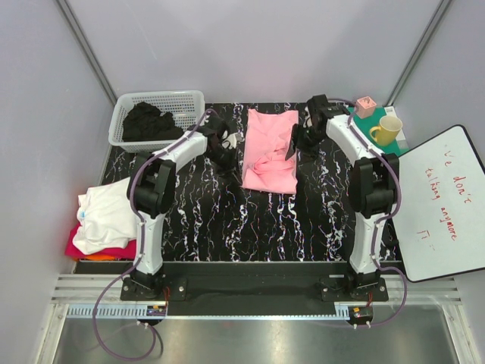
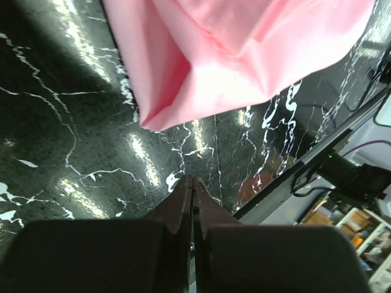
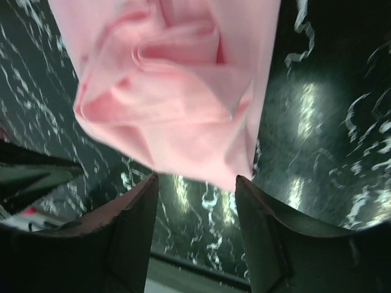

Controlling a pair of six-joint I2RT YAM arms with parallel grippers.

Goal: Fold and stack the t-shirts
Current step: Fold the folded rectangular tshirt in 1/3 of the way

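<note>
Between arms, pink t-shirt [image 1: 268, 150], half-folded, rumpled

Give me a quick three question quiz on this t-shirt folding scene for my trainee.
1. True or false: the left end effector is shut and holds nothing.
2. What lies in the white basket? A black clothes, B a pink shirt, C mugs.
3. Fill in: the top garment on the folded stack is ___.
Key: 1 true; 2 A; 3 white.

Table [image 1: 250, 227] lies open nearside of pink shirt [image 1: 269, 148].
</note>
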